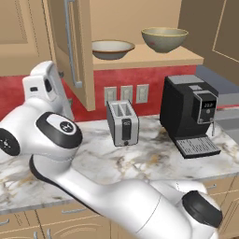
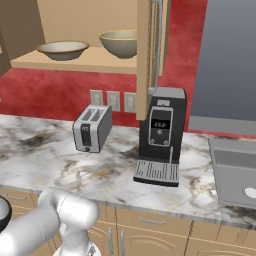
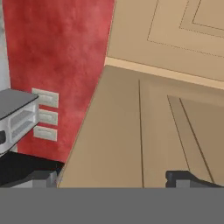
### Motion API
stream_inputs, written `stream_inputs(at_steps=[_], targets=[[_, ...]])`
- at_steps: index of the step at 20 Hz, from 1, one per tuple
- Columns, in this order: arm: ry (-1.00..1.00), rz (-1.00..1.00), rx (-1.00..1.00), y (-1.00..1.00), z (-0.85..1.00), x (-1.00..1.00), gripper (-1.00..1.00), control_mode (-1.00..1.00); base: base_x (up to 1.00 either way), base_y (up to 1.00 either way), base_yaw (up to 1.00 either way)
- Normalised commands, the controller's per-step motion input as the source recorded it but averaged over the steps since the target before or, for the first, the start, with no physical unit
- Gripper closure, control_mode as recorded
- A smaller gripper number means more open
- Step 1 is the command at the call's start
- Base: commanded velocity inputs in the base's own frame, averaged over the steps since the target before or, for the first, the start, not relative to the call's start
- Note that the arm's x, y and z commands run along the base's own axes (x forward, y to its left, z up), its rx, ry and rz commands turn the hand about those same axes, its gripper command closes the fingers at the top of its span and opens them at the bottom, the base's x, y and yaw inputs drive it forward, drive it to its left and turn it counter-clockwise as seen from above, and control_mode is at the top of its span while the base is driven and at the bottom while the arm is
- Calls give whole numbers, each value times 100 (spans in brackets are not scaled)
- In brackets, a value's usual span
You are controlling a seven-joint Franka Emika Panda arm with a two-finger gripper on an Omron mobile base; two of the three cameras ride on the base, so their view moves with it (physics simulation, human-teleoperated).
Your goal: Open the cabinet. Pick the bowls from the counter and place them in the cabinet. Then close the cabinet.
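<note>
A red-walled kitchen is showing a marble counter (image 1: 154, 156) running across the middle of both base views, with a toaster (image 1: 123, 123) at centre and a black coffee machine (image 1: 189, 114) to its right. In the upper part of those frames the cabinet (image 1: 154, 56) is standing open, and both bowls are already sitting on its shelf — the shallow tan-rimmed bowl (image 1: 112, 48) on the left, the deeper olive bowl (image 1: 164, 39) on the right, apart from each other. In the hand view the gripper (image 3: 118, 178) is pointing at the flat face of the left door (image 3: 144, 131), its fingertips (image 3: 186, 177) spread wide at the bottom edge and holding nothing. What seems left is closing the doors. The risk, as I judge it, is a push landing off-centre on the panel — the fingers sliding along it, the door swinging only partway, or a hard swing jolting the shelf and shifting the bowls.
</note>
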Motion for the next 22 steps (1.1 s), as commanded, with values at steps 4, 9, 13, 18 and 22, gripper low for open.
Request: stream_inputs(at_steps=[4,9,13,18,22], targets=[[-7,-15,-3,-2,0,19,-100,-100,0,0,0],[-7,-8,0,-22,0,19,-100,-100,0,0,0],[-10,-2,0,-36,3,13,-100,-100,0,0,0],[-12,0,0,-46,10,12,-100,-100,0,0,0],[-12,0,0,-48,9,13,-100,-100,0,0,0]])
